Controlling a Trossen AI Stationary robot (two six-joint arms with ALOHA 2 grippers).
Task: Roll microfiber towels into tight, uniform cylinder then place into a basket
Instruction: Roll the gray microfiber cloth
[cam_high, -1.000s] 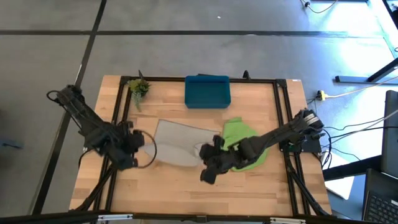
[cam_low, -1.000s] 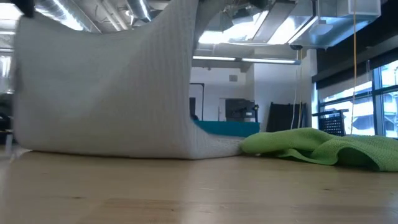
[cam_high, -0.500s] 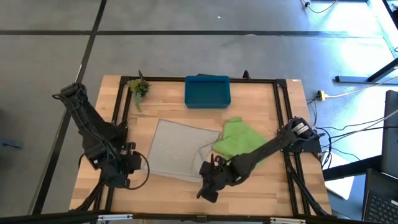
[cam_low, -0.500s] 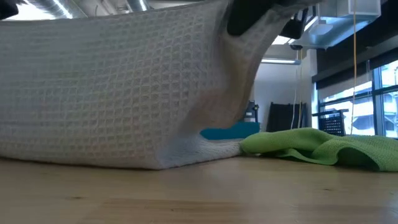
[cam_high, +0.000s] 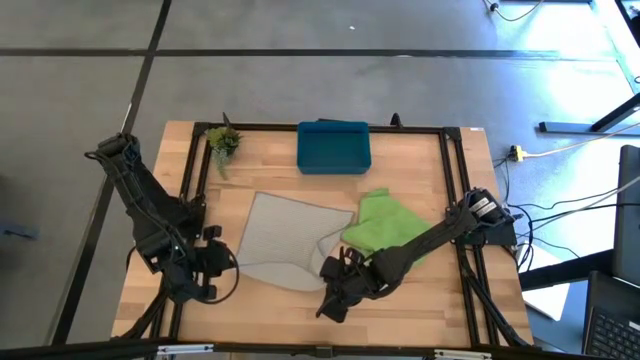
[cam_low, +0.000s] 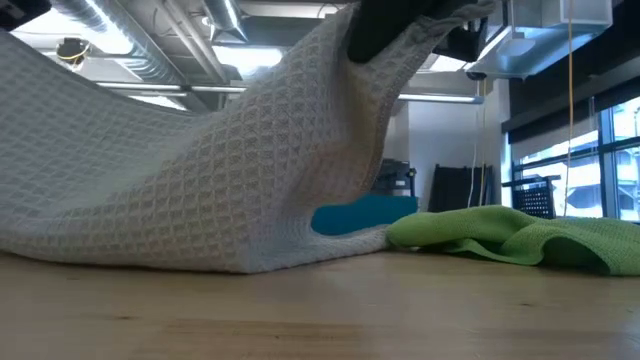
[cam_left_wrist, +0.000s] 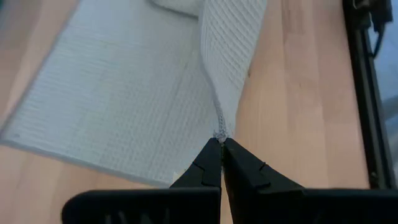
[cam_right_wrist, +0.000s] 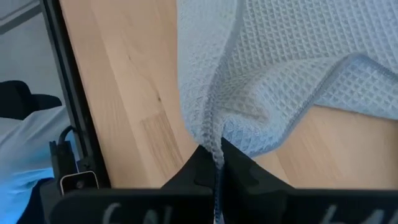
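Pinching the grey towel (cam_high: 285, 238) at two near corners: left gripper (cam_left_wrist: 221, 144) is clamped on one corner, w/ cloth edge running straight into its closed tips; right gripper (cam_right_wrist: 219, 155) is clamped on the other corner, fabric bunched betw. its fingers. In the high view, left gripper (cam_high: 213, 268) sits at the towel's near-left corner and right gripper (cam_high: 336, 283) at its near-right, both toward the table's front edge. Low view shows the grey towel (cam_low: 200, 190) lifted on the right-gripper side, draping down to the table (cam_high: 430, 300), far edge resting on the wood. Lime green towel (cam_high: 385, 228) lies crumpled just right of the grey one, partly under the right arm. Teal basket (cam_high: 333, 146) stands at the table's far edge, apart from both towels. Small plant sprig (cam_high: 222, 140) sits left of the basket, near the far-left corner.
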